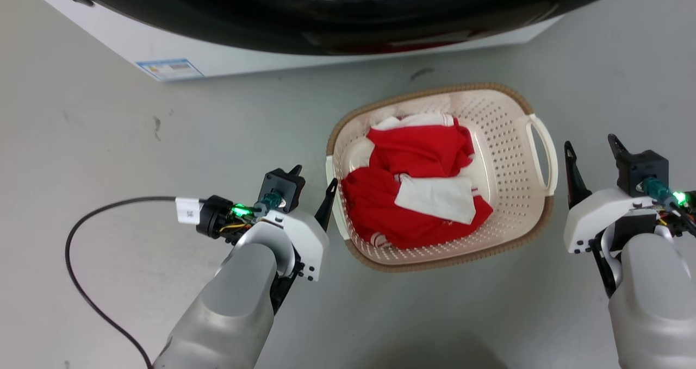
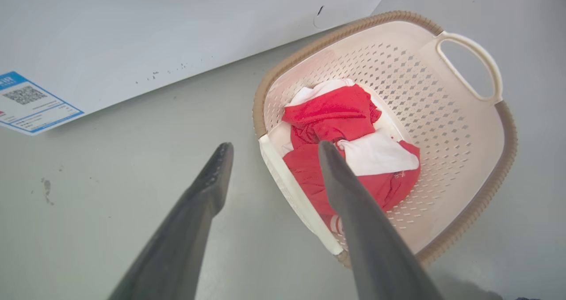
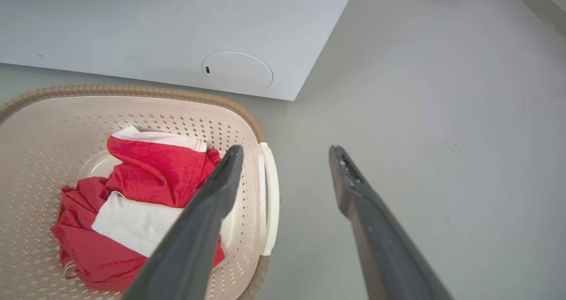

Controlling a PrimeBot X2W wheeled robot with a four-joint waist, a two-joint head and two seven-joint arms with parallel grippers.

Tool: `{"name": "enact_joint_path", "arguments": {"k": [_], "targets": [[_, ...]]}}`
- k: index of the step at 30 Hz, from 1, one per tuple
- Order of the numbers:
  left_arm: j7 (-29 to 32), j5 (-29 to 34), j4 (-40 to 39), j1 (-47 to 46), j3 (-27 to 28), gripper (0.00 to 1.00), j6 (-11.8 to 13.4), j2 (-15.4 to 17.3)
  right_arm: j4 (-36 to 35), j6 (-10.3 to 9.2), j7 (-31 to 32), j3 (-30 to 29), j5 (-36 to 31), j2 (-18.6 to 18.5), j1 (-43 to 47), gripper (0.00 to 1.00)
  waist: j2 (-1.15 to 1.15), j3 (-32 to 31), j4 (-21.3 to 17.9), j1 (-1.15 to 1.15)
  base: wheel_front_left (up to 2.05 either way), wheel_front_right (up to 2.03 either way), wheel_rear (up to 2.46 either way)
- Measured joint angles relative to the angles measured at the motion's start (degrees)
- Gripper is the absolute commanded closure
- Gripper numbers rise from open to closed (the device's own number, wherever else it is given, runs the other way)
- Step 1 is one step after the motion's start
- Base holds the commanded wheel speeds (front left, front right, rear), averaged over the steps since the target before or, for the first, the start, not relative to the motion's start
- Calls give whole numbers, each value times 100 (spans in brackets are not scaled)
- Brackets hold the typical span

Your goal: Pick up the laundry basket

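Both jaws stood open, empty | basket (image 1: 505, 141) sat on floor (image 1: 109, 168) at washer's (image 1: 163, 48) 6 o'clock | left gripper (image 1: 314, 176) at its 9, right gripper (image 1: 590, 141) at 3, close beside | risk was an uneven lift tipping it, spilling clothes (image 1: 418, 157)

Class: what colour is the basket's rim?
Brown: the laundry basket rim shows best in left wrist view.
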Motion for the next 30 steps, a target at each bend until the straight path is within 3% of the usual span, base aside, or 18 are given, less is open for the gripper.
{"name": "enact_joint_path", "arguments": {"k": [9, 19, 30], "targets": [[280, -662, 531, -578, -795, 0, -116, 0, 1165, 0, 0, -51, -352, -188, -784, 0, 0, 697, -45, 0, 0, 0, 0], [422, -1204, 656, -937, -1391, 0, -20, -1, 2466, 0, 0, -56, -733, -366, -1660, 0, 0, 1217, 7, -1, 0, 0, 0], [422, -1550, 688, -1233, -1896, 0, 114, -9, 2941, 0, 235, -144, -1020, -434, -2227, 0, 0, 1623, 48, -1, 0, 0, 0]]}}
